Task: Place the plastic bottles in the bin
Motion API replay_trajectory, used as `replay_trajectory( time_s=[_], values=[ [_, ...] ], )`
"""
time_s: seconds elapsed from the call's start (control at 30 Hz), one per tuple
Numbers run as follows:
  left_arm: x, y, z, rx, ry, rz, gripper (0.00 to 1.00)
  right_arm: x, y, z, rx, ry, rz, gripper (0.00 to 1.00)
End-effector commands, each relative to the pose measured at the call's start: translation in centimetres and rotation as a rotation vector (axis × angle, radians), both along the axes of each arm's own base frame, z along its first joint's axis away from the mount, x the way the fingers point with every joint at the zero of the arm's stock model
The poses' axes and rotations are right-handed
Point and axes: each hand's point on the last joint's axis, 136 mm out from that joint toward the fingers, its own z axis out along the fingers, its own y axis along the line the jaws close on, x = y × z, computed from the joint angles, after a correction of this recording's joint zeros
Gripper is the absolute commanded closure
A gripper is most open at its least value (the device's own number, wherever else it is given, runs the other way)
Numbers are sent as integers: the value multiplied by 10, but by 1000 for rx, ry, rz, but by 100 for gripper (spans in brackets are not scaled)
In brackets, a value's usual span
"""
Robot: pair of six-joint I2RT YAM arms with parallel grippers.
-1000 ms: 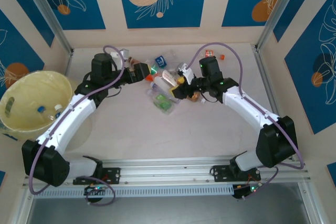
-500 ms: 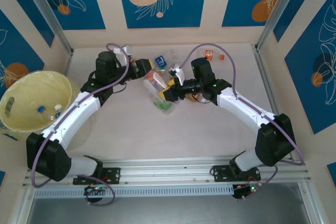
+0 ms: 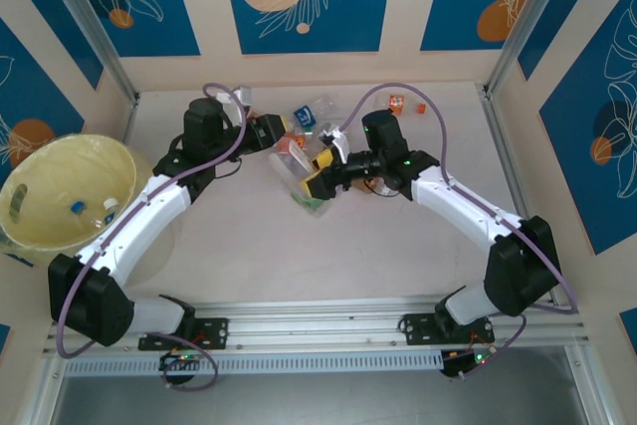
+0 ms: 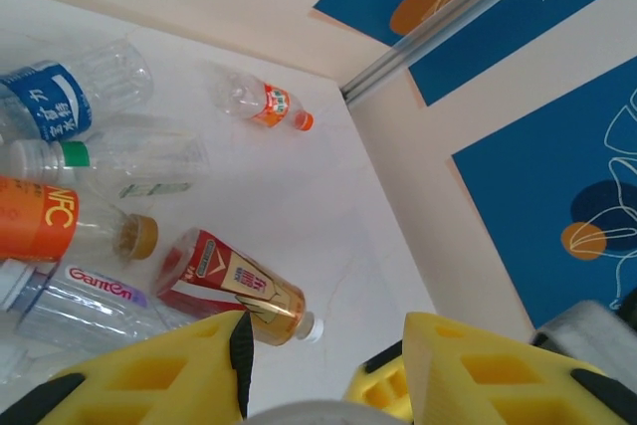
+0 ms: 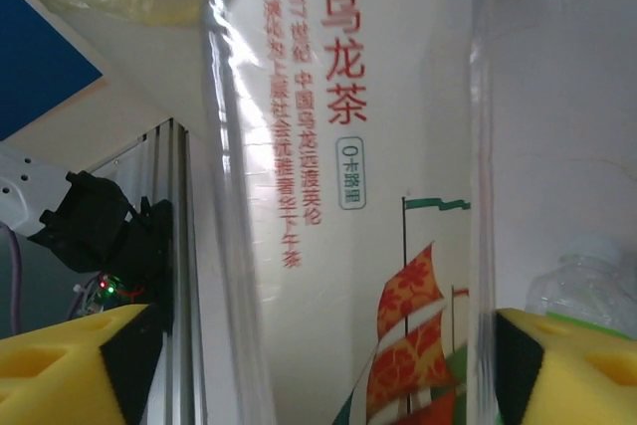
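Jaws of right gripper (image 5: 323, 370) wide around white-labelled bottle (image 5: 338, 176), apparently loose.

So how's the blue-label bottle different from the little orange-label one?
The blue-label bottle wears a blue wrap; the little orange-label bottle an orange one, plus an orange cap. The blue-label one lies beside other bottles; the orange one lies alone. Both are clear and on their sides.
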Motion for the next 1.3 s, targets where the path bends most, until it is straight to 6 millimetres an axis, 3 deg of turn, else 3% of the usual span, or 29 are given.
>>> replay_trajectory(
  time_s=[0.0, 0.1, 0.27, 0.4, 0.57, 0.7, 0.83, 1.1, 1.2, 1.27],
  values=[
    [-4, 17, 10, 94, -66, 53, 100, -3, -26, 40, 50, -128, -54, 7],
    [-10, 20, 17, 102, -93, 44, 100, 19, -48, 43, 8, -237, -234, 0],
    [-20, 32, 35, 126, -145, 56, 100, 55, -94, 42, -31, -355, -550, 1],
    [-29, 45, 51, 171, -172, 72, 100, 78, -130, 34, -39, -296, -769, 1],
    [-51, 62, 93, 181, -233, 86, 100, 97, -161, 17, -66, -200, -929, 0],
    [-67, 77, 127, 175, -292, 117, 100, 103, -168, 12, -49, -149, -966, 0],
    [-79, 106, 155, 220, -326, 221, 100, 106, -163, 8, -55, -123, -945, 1],
    [-93, 176, 177, 373, -379, 534, 100, 109, -161, 2, -64, -95, -941, 1],
    [-103, 216, 185, 480, -382, 727, 100, 108, -163, 2, -72, -99, -946, 1],
    [-115, 256, 195, 582, -373, 926, 100, 108, -163, 2, -75, -100, -948, 1]
  ],
)
